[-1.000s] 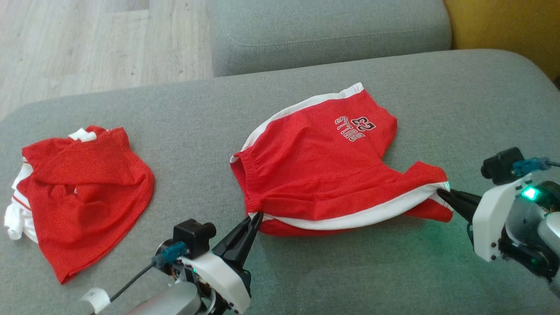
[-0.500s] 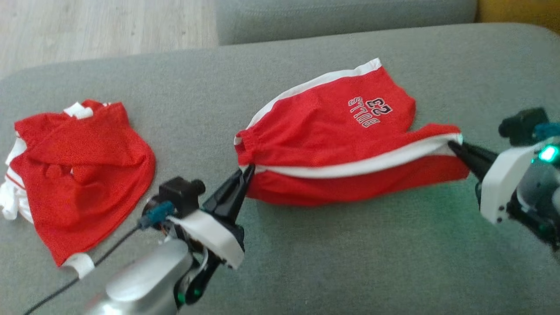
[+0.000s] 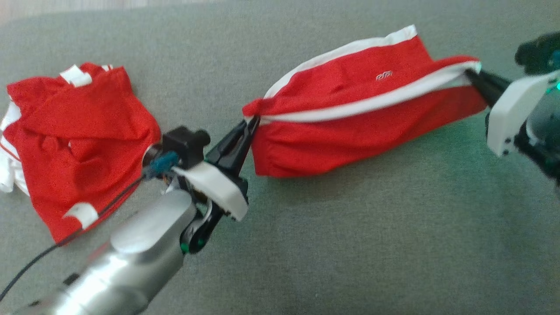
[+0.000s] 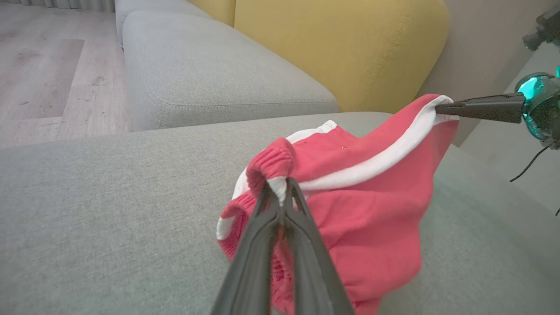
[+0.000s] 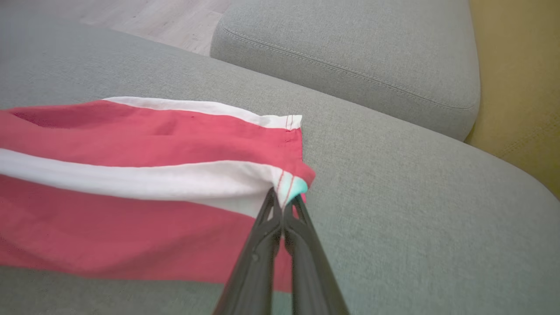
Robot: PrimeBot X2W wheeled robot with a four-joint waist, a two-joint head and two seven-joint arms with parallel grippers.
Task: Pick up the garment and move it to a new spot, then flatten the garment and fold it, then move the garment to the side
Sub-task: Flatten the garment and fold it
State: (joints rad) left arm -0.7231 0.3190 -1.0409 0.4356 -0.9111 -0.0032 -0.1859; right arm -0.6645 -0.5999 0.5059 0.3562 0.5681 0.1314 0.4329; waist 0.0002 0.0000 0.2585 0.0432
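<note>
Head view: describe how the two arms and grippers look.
Left gripper and right gripper each have two long black tapering fingers on a white housing. Left forearm is silver; a black camera block, teal connector and thin black cable sit beside it.

The head view looks steeply down from above onto the wide grey fabric sofa cushion [image 3: 350,240], near enough that both arms reach in from its lower left and right edges. The left wrist view sits low and close behind the left claw [image 4: 280,186], facing across the cushion toward the yellow upholstered backrest [image 4: 341,48] and the right claw [image 4: 441,109]. The right wrist view rides just behind the right claw, facing a second grey cushion [image 5: 350,57] and pale wooden floor [image 5: 175,26]. All three share the red shorts with white side stripes [image 3: 350,131]
</note>
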